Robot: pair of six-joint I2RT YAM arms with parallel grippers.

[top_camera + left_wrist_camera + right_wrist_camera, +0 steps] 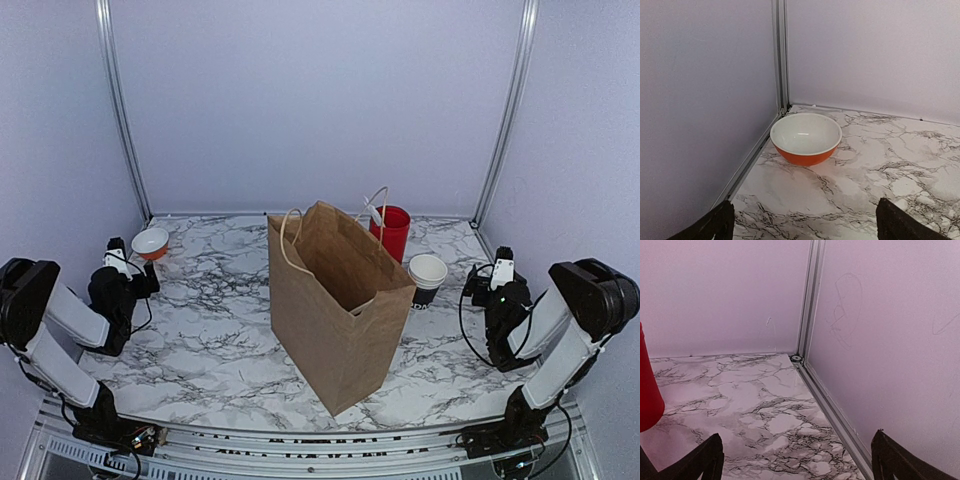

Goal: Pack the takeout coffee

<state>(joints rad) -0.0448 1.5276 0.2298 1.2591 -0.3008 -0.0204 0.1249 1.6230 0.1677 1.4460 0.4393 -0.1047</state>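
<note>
The takeout coffee with its black lid is out of view in all three views. A brown paper bag (340,310) stands open in the middle of the marble table (210,340). My left gripper (140,272) (807,222) rests low at the far left, open and empty, facing an orange bowl. My right gripper (476,286) (797,457) rests low at the far right, open and empty, pointing at the back right corner. Only the dark fingertips (720,222) (707,457) show at the bottom of each wrist view.
An orange bowl (150,243) (806,138), white inside, sits in the back left corner. A tall red cup (392,232) (647,395) with white utensils stands behind the bag. A lidless black cup with a white rim (427,278) stands right of the bag. Walls enclose three sides.
</note>
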